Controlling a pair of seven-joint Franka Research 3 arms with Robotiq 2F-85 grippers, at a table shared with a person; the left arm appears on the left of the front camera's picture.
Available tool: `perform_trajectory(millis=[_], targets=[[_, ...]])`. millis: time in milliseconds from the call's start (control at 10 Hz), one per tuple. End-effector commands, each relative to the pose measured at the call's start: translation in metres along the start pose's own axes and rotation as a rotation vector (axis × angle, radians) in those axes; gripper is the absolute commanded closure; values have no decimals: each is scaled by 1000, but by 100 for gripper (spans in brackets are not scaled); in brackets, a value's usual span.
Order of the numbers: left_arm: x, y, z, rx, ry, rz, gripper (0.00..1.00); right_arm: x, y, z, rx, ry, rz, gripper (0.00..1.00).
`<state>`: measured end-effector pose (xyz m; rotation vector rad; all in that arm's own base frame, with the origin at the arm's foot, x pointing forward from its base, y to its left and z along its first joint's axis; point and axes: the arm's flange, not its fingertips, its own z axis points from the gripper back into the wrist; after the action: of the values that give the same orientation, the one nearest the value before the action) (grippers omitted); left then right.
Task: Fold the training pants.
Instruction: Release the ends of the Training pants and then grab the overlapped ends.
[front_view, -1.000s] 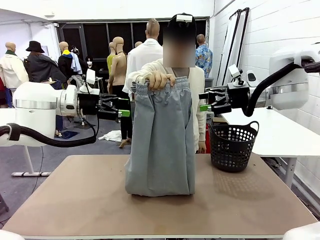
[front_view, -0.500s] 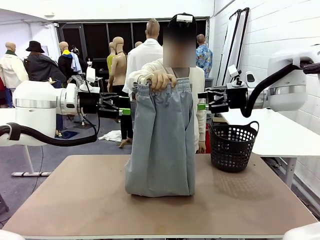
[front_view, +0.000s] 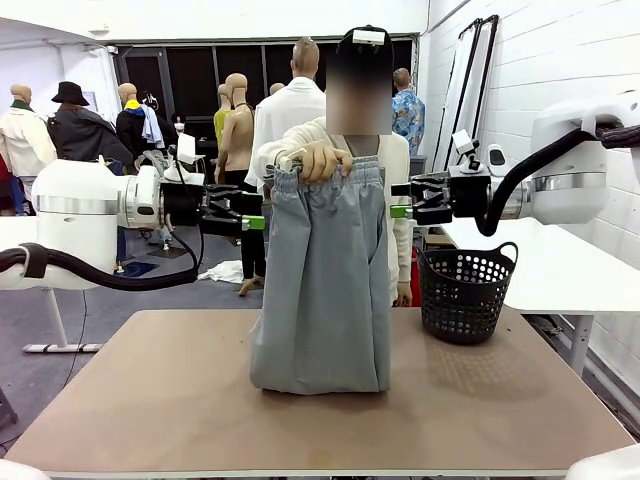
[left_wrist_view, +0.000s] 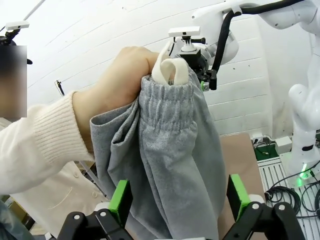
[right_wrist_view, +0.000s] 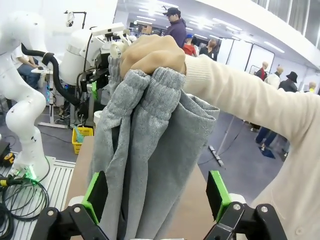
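At frame centre a person's hand (front_view: 318, 160) holds the training pants (front_view: 322, 280) by the waistband, hems resting on the counter (front_view: 150, 400), while the left pincer (front_view: 250, 212) and right pincer (front_view: 402, 201) flank the upper part, both gaping wide and empty.

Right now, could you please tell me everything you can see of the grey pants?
The grey pants are soft-looking jersey, plain, with a gathered elastic waistband. They hang from the person's hand, which bunches the waistband, and their lower end rests on the table. The left gripper and right gripper, both open, flank them below the waistband.
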<state>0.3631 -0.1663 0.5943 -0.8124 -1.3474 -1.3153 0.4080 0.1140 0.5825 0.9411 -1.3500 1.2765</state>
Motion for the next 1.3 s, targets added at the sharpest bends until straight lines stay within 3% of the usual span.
perform_trajectory(millis=[0, 1200], targets=[[2, 7, -9, -1, -24, 22, 0, -1, 1, -7, -15, -48, -46, 0], [0, 15, -26, -73, -21, 42, 0, 2, -1, -19, 126, -52, -143, 0]])
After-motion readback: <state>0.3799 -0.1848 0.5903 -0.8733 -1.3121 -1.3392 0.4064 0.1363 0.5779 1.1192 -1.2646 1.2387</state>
